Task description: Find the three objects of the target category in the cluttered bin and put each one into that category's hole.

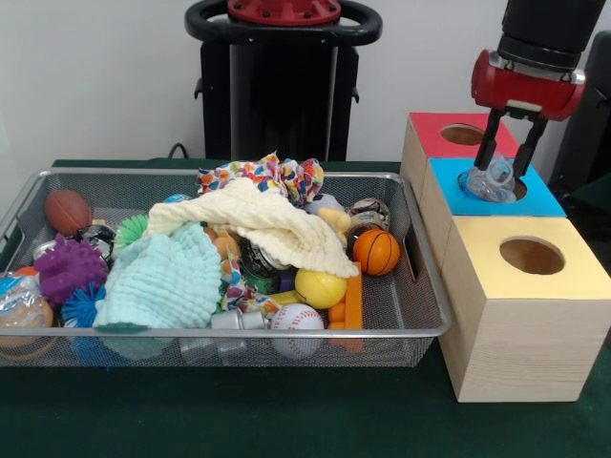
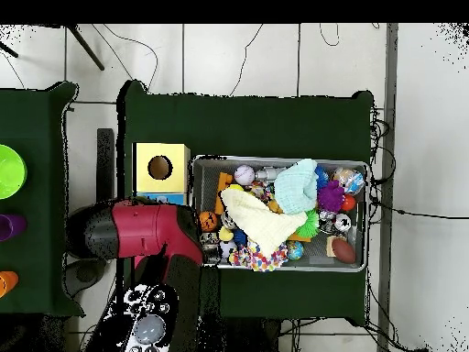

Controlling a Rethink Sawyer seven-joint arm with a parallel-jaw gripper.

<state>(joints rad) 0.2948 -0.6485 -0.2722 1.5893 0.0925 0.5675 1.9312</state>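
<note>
While the hand [image 1: 503, 162] hangs over the blue-topped box [image 1: 535, 198], its two dark fingers are clamped on a clear crinkly bottle [image 1: 493, 180] sitting in that box's hole. Another bottle [image 1: 19, 298] lies at the wire bin's [image 1: 239, 331] corner, partly cut off. Overhead, the arm [image 2: 137, 234] hides the blue box. Green surface [image 1: 220, 410] lies bare before the bin.

The tool [image 1: 505, 157] holds a clear bottle [image 1: 493, 181] between its fingers, directly over the blue box's [image 1: 496, 196] hole. The bin [image 1: 220, 329] lies close by, beside the boxes.
</note>
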